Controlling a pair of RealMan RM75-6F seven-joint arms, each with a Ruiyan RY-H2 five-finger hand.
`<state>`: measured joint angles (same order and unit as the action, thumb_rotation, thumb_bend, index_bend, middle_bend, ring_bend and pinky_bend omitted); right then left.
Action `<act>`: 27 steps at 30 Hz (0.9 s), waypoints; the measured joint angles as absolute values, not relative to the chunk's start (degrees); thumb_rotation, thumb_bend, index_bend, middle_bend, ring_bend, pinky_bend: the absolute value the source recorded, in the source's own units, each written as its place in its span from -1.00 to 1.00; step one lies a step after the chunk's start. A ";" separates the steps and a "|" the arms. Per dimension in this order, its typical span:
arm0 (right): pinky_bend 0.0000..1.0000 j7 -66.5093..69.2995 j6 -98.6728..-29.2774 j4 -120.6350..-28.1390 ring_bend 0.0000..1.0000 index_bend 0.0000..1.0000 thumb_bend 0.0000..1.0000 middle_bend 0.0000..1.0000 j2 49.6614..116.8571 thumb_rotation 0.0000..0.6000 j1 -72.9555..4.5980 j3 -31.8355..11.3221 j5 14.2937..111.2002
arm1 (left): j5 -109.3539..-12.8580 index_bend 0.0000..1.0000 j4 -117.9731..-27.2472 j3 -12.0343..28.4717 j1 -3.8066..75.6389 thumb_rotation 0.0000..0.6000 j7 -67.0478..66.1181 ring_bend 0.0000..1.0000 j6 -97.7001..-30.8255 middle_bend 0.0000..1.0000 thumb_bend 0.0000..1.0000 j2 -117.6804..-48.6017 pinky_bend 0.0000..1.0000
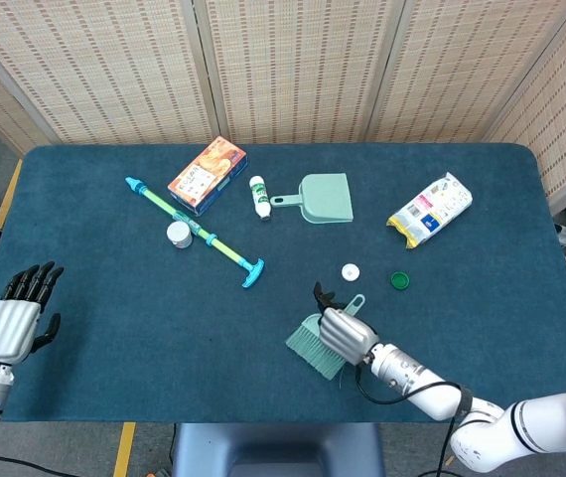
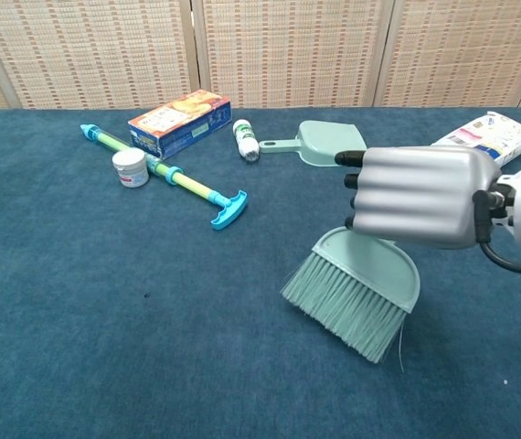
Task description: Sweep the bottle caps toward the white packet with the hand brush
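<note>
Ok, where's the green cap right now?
In the head view the green cap lies on the table's right half, just right of the white cap and below the white packet. The chest view doesn't show it.

Taking the dustpan (image 1: 326,198) as landmark: small bottle (image 1: 259,197) just left, box (image 1: 207,175) further left, white packet (image 1: 430,209) right, two caps (image 1: 351,271) in front.

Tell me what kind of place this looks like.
Probably an indoor robot test setup, not a home: a table covered in dark blue cloth, woven folding screens behind it, and assorted props like a dustpan laid out.
</note>
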<state>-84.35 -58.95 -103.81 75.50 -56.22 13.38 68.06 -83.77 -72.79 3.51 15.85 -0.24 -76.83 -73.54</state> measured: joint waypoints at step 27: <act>-0.69 -87.09 -62.03 -93.39 -0.36 0.89 -0.17 0.34 71.72 1.00 -51.69 13.48 56.45 | -82.58 -1.00 -73.17 4.25 16.79 1.00 -2.23 -1.00 -74.88 -0.99 -0.02 -73.87 -0.78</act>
